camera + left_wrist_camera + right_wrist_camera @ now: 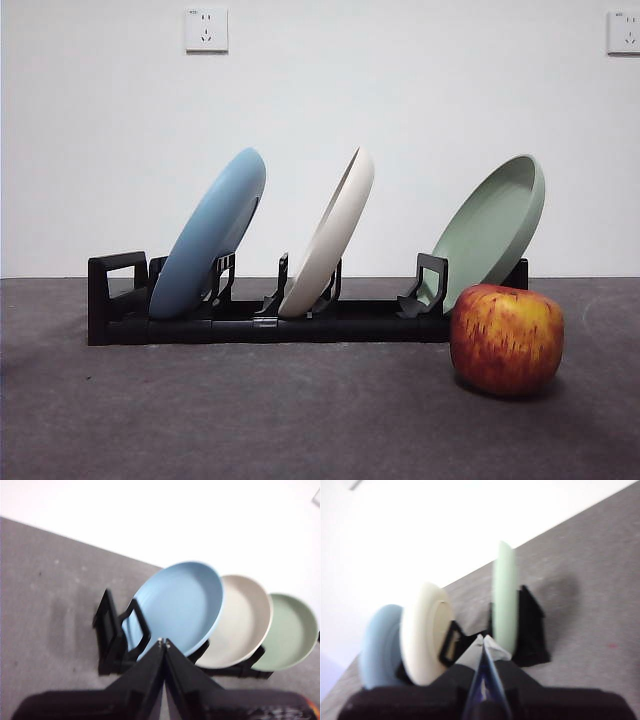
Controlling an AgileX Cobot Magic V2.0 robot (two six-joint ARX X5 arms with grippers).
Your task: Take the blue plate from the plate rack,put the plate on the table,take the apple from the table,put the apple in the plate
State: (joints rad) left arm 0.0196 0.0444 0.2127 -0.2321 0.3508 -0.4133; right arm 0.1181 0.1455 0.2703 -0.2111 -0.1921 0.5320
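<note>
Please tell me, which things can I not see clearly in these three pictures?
- Apple: seen whole only in the front view; the left wrist view shows just a bit of it, the right wrist view none.
- Rack: in the front view the apple covers its end under the green plate.
- Right wrist view: blurred, and the white plate hides part of the blue plate.
- Left hand and right hand: absent from the front view.

A bare test or lab-style setup: a plain white wall (320,120) fills the upper frame, with white electrical sockets (206,30) at its upper left and upper right corners, above a flat dark grey matte table (250,410) holding only staged props.
</note>
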